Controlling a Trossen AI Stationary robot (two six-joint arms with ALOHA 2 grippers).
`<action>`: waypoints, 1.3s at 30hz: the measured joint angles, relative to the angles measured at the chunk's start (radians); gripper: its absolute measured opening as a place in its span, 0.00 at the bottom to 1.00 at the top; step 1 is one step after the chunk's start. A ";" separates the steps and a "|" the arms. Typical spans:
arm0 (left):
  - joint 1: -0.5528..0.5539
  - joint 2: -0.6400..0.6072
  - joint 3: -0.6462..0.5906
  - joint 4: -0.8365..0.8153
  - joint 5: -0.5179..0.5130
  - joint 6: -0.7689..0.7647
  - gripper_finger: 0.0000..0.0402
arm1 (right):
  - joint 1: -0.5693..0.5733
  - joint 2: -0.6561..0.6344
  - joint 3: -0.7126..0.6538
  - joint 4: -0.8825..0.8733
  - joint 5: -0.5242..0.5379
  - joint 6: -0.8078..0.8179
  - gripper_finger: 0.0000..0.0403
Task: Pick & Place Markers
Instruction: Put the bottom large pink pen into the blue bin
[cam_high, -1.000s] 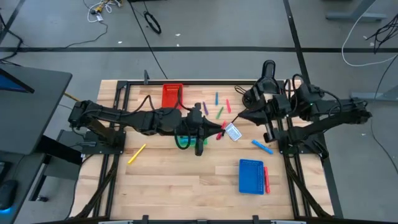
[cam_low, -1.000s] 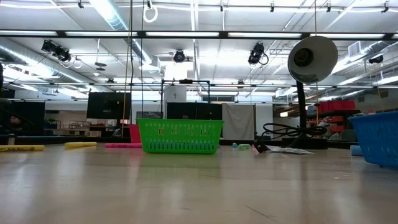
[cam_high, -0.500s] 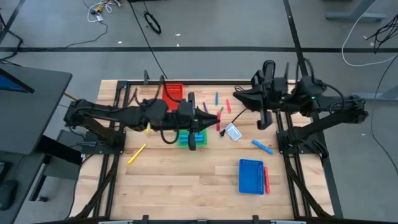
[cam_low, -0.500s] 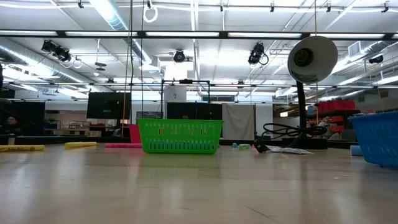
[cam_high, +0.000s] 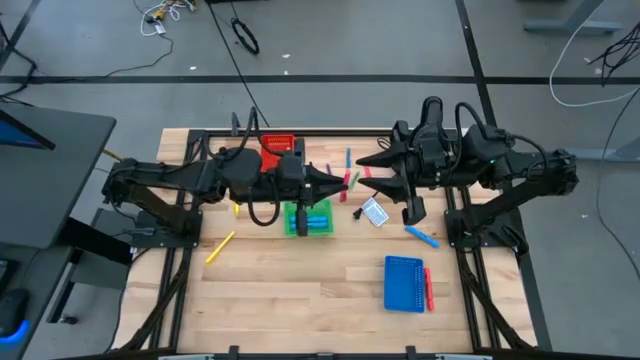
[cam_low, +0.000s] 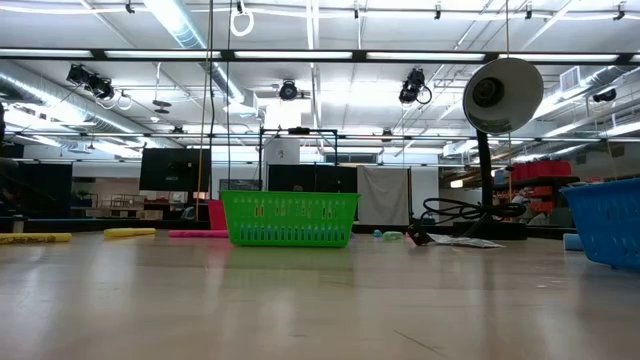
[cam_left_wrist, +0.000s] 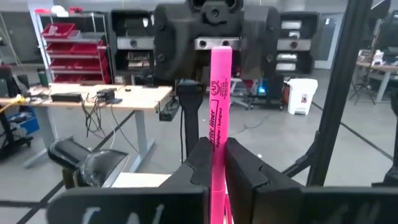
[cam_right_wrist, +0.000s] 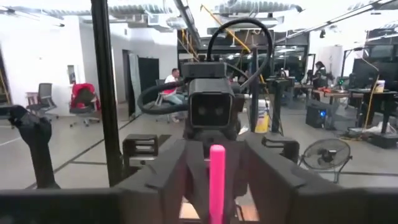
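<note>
While both arms are raised above the worktop and point toward each other near its far edge, the left claw is clamped on a pink marker, which stands crosswise between its fingertips. In the high view the left claw sits just beyond the green tray, between the red tray at the far edge and the white-and-blue card. The right claw faces it from the right side, close to the marker; its fingers stand apart on either side of the pink tip in the right wrist view, without visible contact. Two blue markers lie inside the green tray. Loose markers lie on the worktop near the far edge between the two claws. A yellow marker rests toward the left edge, a blue marker toward the right edge, and a red marker lies against the right side of the blue tray near the front edge.
</note>
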 joint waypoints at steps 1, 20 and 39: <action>0.000 0.000 0.000 -0.002 0.000 0.000 0.06 | 0.001 0.001 0.001 -0.006 0.007 -0.003 0.46; -0.002 0.001 -0.001 -0.013 0.016 0.000 0.06 | 0.043 0.065 -0.001 -0.046 0.049 -0.008 0.44; 0.004 0.000 -0.001 -0.025 0.021 -0.061 0.21 | 0.042 0.060 -0.001 -0.051 0.055 -0.060 0.04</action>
